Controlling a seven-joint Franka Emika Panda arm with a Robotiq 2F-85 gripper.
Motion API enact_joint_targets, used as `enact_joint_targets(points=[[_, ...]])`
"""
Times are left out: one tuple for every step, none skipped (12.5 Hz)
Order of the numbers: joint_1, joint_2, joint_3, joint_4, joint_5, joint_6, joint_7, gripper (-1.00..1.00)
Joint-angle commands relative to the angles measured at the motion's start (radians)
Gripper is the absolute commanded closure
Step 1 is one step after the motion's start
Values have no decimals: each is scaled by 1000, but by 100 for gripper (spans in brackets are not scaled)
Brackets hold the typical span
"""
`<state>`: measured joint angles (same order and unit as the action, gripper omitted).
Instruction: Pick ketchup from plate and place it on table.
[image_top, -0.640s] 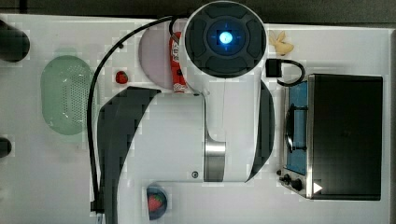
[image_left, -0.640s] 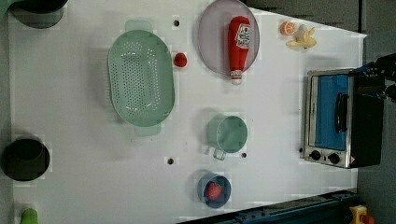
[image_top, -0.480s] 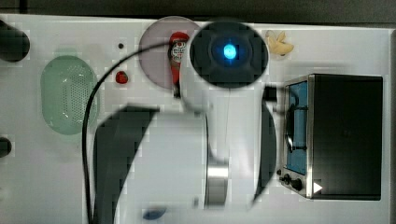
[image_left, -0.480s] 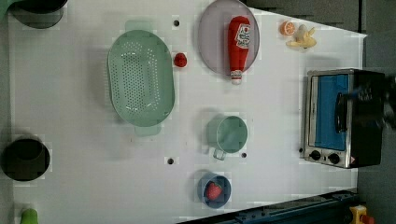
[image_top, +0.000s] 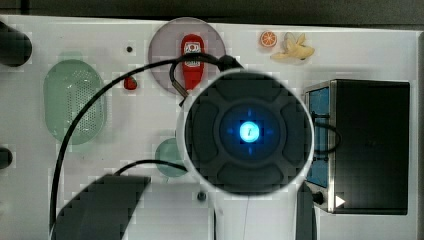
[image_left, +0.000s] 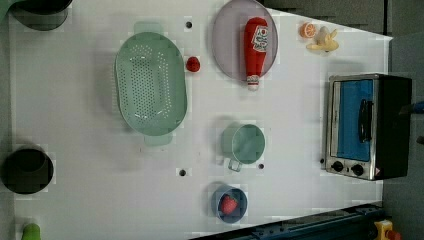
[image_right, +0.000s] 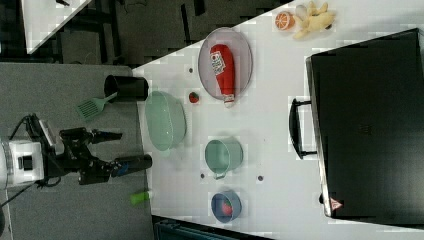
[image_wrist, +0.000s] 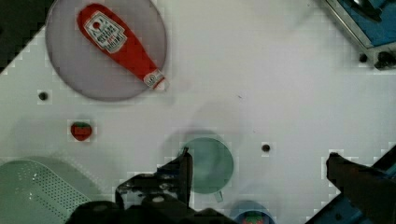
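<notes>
The ketchup lies flat on the plate, its cap poking just over the rim toward the teal cup. The gripper hangs above that cup, fingers spread wide, grasping nothing.

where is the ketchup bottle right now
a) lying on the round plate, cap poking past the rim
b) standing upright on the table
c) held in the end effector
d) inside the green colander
a: in the left view the ketchup bottle lies flat on the pale plate with its white cap just over the plate's edge, apart from the green colander, and nothing grips it.
</notes>
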<state>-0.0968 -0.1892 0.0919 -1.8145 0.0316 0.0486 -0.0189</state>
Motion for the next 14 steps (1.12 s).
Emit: enact_joint_targets(points=[[-27,124,22,-21,-4,53,-61,-100],[-25,151,27,-20,-4,85,-76,-100],[-24,178,33,-20,-4,118,-98,-100],[-20,204,38,-19,-4,144,-128,-100],[-18,231,44,-19,-4,168,-167,-100],[-16,258,52,-18,-4,187,-212,-100],[-14,287,59,-18,-4,210,-254,-100],[-12,317,64,-16,-4,231,-296,-100],[-10,349,70,-12,-5,258,-340,-100],[-6,381,74,-10,-5,289,-390,-100],[-2,413,74,-10,-5,320,-436,-100],[3,446,74,-9,-6,356,-481,-100],[5,480,74,-8,-6,394,-522,-100],[7,512,74,-7,-7,433,-551,-100]])
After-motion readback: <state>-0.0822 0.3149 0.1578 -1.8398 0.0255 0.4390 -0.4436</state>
